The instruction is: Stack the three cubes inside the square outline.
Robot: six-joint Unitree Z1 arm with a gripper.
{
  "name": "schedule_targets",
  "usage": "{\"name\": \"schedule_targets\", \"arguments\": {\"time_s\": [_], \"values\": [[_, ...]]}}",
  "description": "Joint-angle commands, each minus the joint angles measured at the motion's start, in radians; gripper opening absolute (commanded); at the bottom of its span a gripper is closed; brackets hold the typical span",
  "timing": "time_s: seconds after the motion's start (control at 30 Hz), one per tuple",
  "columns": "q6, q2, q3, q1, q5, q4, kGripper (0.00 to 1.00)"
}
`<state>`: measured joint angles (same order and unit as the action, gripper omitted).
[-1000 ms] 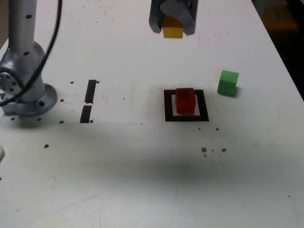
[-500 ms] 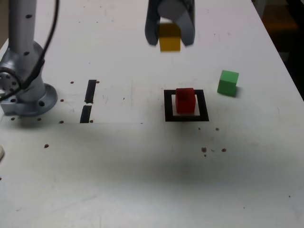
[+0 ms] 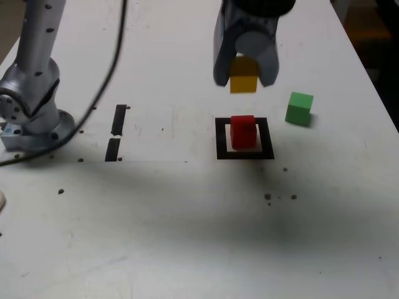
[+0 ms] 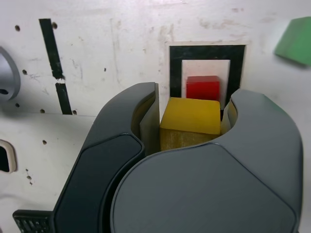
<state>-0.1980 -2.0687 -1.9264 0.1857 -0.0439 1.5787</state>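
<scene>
Yellow cube [image 3: 244, 76] pinched between gripper [image 3: 244, 73] jaws, held in the air above the table [image 3: 187, 237], just beyond the outline [image 3: 244, 138] in the exterior view. Red cube [image 3: 244, 132] sitting inside outline on its white centre. Green cube [image 3: 299, 108] on table to the exterior view's right of outline, apart from it. No readable writing or labels anywhere.

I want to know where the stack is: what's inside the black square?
Only the red cube sits inside the square outline, on its white centre. In the wrist view the gripper and its yellow cube cover the outline's near edge.
</scene>
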Motion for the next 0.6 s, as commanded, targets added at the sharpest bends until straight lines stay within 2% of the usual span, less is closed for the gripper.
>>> {"name": "schedule_targets", "arguments": {"time_s": [0.0, 0.17, 0.57], "values": [[-0.009, -0.01, 0.053, -0.011, -0.018, -0.033, 0.05], [-0.011, 0.006, 0.163, -0.038, -0.042, -0.149, 0.05], [-0.035, 0.021, 0.185, -0.04, -0.079, -0.159, 0.05]]}}
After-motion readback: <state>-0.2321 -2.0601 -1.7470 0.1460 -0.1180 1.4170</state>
